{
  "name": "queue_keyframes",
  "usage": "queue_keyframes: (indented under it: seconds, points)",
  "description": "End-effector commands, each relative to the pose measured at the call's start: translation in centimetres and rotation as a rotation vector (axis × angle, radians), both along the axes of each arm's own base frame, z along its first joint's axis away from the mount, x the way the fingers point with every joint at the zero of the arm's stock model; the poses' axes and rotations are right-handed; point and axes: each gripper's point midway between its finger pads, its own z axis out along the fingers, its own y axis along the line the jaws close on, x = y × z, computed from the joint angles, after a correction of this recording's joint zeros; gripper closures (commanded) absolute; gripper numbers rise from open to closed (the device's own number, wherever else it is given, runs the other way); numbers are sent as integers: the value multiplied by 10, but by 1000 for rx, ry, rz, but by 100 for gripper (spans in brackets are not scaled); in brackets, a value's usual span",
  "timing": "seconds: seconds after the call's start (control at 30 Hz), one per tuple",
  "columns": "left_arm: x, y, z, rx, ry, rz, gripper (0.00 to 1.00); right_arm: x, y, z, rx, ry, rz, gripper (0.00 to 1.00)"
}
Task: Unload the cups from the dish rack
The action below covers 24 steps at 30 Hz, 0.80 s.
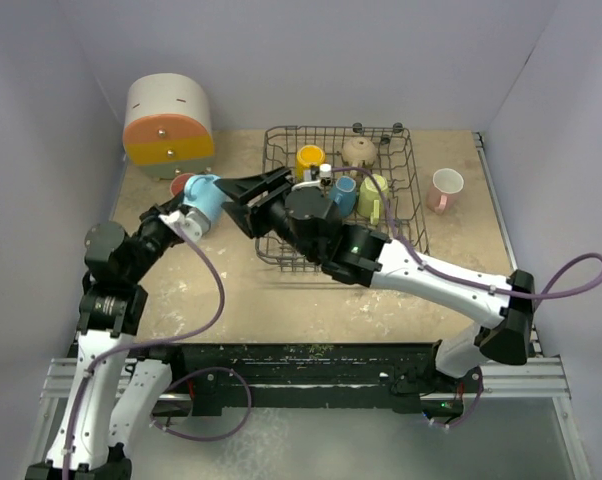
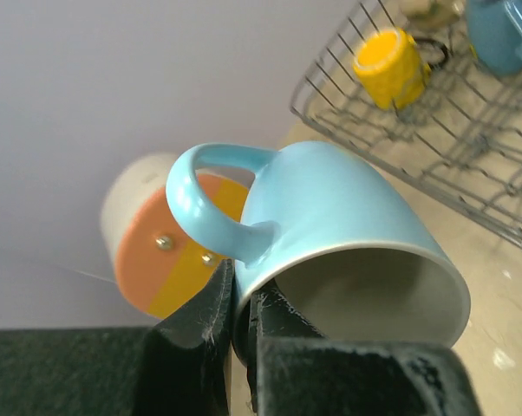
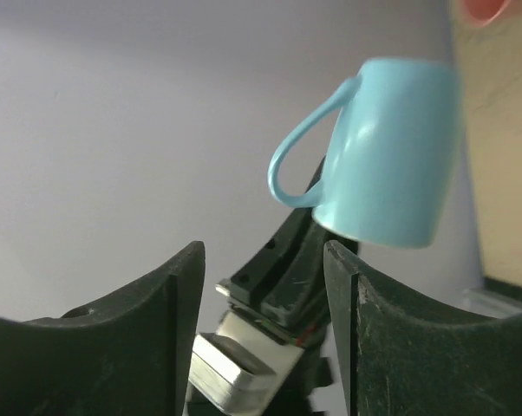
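**Blue mug clear of the rack, in my left grip**

My left gripper is pinched on the wall of the blue mug at its rim. The handle is up, the long axis tilted, the mouth facing back at my wrist. It hangs at 9 o'clock from the dish rack, just beside the salmon tumbler. My right gripper stands wide and empty, aimed at 9 o'clock toward that mug. The left arm has this one: I'd tip it upright and lower it. The yellow mug and others wait inside.
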Motion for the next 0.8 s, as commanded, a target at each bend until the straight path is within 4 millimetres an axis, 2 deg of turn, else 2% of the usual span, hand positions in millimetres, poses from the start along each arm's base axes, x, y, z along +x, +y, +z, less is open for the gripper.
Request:
queue_keyframes:
  seconds: [0.0, 0.13, 0.2, 0.4, 0.57, 0.7, 0.77]
  points:
    - [9, 10, 3, 101, 129, 33, 100, 22, -62, -33, -188, -7, -101, 39]
    - [26, 38, -38, 195, 417, 127, 100, 28, -123, -61, -360, 9, -192, 37]
    - [28, 57, -55, 204, 547, 128, 100, 28, -149, -74, -424, 34, -233, 35]
    - [36, 122, -91, 231, 791, 193, 100, 25, -206, -76, -563, 36, -351, 31]
    - [60, 168, -130, 206, 940, 343, 100, 33, -230, -73, -633, 15, -379, 30]
    - [77, 185, -164, 156, 1054, 435, 100, 51, -232, -82, -771, -15, -321, 28]
    - [86, 190, -181, 128, 1105, 463, 100, 66, -235, -86, -864, -10, -293, 24]
